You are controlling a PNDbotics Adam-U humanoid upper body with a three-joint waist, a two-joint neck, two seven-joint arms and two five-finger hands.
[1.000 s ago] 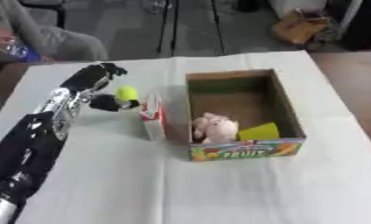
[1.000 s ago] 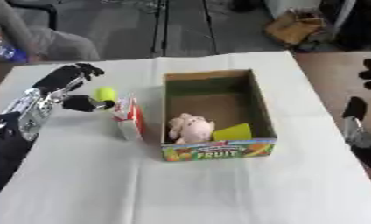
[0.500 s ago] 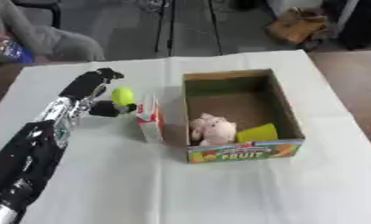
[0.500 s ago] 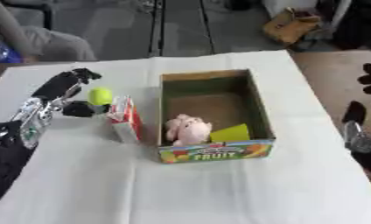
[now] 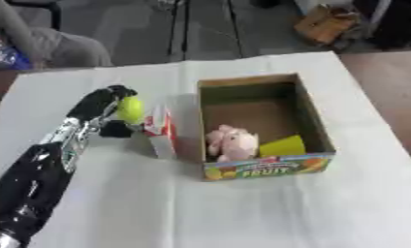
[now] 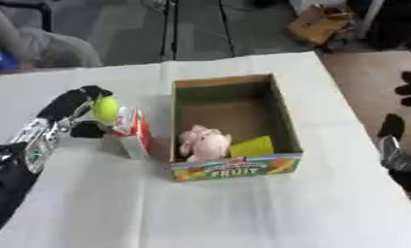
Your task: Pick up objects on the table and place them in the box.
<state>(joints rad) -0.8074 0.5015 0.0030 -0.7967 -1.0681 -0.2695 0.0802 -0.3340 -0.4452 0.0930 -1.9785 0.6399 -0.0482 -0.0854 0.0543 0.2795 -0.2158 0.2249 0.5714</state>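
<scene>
**Left hand curled on the yellow-green ball beside the fruit box**

The small yellow-green ball (image 5: 130,109) sits in the curled fingers and thumb of the black left hand (image 5: 105,106), raised just above the white-covered bench (image 5: 243,213) and touching the top of the red-and-white carton (image 5: 161,131). That carton stands upright just out from the box's 9 o'clock wall. The open cardboard box with the "FRUIT" label (image 5: 268,167) sits mid-bench; inside, near its 6 o'clock wall, lie a pink plush toy (image 5: 232,142) and, just at 3 o'clock of it, a yellow wedge-shaped piece (image 5: 283,145).

Only the right eye view shows the right hand (image 6: 407,89), at the 3 o'clock edge with dark fingers spread and holding nothing.

Compared with a second ago, the ball and left hand sit closer to the carton's top; the carton and the box's contents lie as before.
</scene>
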